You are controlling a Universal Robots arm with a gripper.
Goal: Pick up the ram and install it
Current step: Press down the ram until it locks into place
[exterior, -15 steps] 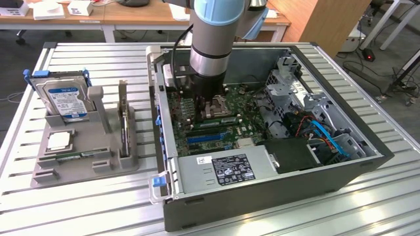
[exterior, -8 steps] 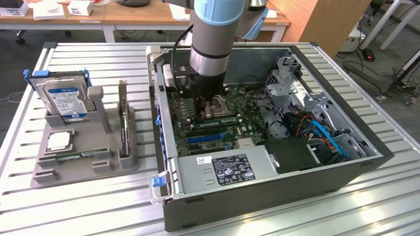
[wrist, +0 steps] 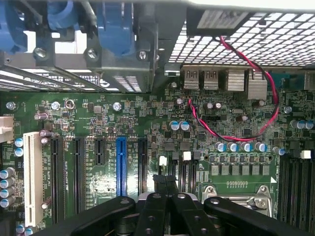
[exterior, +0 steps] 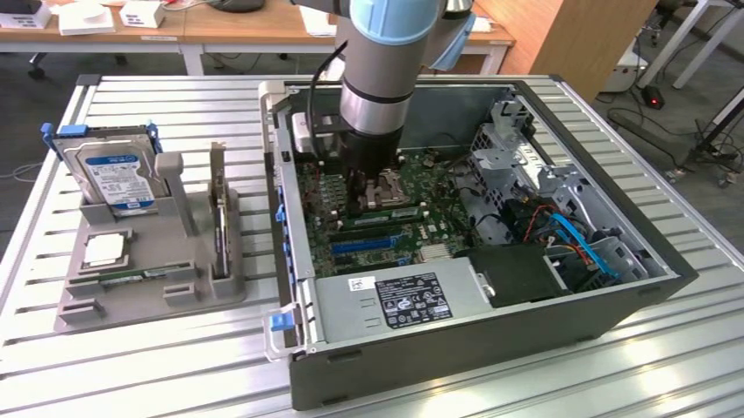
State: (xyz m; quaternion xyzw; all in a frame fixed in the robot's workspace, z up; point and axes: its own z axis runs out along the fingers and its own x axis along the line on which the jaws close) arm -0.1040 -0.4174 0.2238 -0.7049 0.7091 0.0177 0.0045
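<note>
The gripper (wrist: pixel 165 184) sits closest to the lens in the wrist view, its black fingers (wrist: pixel 153 216) drawn together, tip against tip, just above the motherboard (wrist: pixel 147 118). Past the fingertips runs a row of upright expansion slots, among them one blue slot (wrist: pixel 121 164) and one white slot (wrist: pixel 33 177), and a red-and-black cable (wrist: pixel 268 98) loops over the board towards the metal ports at the case's edge. In the exterior view the arm (exterior: pixel 378 78) comes straight down into the open computer case (exterior: pixel 465 348), and the gripper (exterior: pixel 378 196) hangs low over the middle of the motherboard (exterior: pixel 430 187), with the grey power supply (exterior: pixel 395 300) on the near side of it. The case lies on a slatted metal table (exterior: pixel 152 366). The ram (exterior: pixel 134 277) is well apart from the gripper, outside the case on the exterior view's left: it lies flat in a groove near the front of a grey fixture (exterior: pixel 139 300). In the same fixture, a hard drive (exterior: pixel 117 178) with a blue-white label stands tilted at the far end, a square silver processor chip (exterior: pixel 104 250) lies between the drive and the ram, and a thin card (exterior: pixel 216 205) stands on edge along the side nearest the case.
</note>
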